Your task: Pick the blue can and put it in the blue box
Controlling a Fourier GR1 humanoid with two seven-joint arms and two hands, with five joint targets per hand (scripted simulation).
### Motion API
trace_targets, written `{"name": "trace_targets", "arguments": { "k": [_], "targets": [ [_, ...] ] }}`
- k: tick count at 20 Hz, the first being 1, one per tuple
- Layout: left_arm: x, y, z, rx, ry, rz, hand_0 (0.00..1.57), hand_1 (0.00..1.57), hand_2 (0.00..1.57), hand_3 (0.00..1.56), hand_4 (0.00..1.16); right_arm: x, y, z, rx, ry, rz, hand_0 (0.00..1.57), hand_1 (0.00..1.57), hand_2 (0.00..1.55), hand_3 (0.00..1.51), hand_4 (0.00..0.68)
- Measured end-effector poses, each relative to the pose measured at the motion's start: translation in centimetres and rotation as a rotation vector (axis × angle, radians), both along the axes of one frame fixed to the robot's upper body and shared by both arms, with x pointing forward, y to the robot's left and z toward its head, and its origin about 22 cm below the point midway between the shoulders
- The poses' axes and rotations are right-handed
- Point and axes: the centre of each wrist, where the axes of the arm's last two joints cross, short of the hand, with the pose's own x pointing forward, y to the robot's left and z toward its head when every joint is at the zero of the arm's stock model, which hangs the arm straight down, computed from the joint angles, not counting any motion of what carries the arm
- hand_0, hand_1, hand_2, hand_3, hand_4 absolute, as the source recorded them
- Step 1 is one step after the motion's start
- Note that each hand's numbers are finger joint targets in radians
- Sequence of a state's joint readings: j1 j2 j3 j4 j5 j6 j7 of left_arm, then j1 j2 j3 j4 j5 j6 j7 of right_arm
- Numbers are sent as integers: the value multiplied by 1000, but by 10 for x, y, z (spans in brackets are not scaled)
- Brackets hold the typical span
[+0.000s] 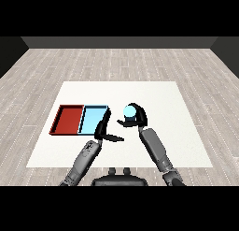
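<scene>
Blue can (129, 112): we list it held in the right hand, just right of the blue tray and apart from it; only its pale top and upper side show, and whether it is lifted off the tabletop we cannot tell.
Right hand (136, 118): fingers curled round the blue can from its far and right sides, thumb toward us; forearm runs in from the lower right.
Handling, as we judge: a stiff, smooth, round-walled item, probably light; likely to slip or tip if taken near the rim, so we would keep hold round the mid wall with the can upright.
Blue tray (91, 119): the landmark for this entry; shallow, open-topped, low dark rim, its floor bare in this view.
Left hand (103, 130): at the blue tray's right edge, fingers straight and reaching up along that rim, thumb out to the right; it holds nothing.
Red tray (67, 119): touching the blue tray's left side, sharing a wall.
Tabletop (163, 108): white, wide room right of and beyond the blue tray.
Edges and room, as we judge: the can must clear the tray's right rim, and the left hand stands in that path; approach from above or the far side looks freer.
</scene>
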State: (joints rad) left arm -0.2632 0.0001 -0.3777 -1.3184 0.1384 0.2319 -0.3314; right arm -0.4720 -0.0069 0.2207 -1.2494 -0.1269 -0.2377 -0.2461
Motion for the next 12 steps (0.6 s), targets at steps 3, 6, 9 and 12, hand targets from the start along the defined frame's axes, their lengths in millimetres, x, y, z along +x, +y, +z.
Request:
{"name": "trace_targets", "arguments": {
  "k": [3, 6, 9, 12],
  "targets": [
    [6, -4, -5, -1, 23, -7, 0, 0, 0, 0, 0, -4, 5, -2, 0, 9, 14, 1423, 1423, 1460, 1374, 560],
    [10, -13, -10, -6, 39, -9, 0, 0, 0, 0, 0, -10, 8, -4, 11, 4, 29, 1449, 1449, 1470, 1379, 557],
    [11, -23, -7, -6, 51, -15, 0, 0, 0, 0, 0, -8, 10, -4, 23, 3, 44, 1435, 1435, 1460, 1357, 553],
    [11, -26, -7, -13, 63, -19, 0, 0, 0, 0, 0, -5, 17, -3, 22, 0, 55, 1440, 1440, 1464, 1373, 559]
  ]
}}
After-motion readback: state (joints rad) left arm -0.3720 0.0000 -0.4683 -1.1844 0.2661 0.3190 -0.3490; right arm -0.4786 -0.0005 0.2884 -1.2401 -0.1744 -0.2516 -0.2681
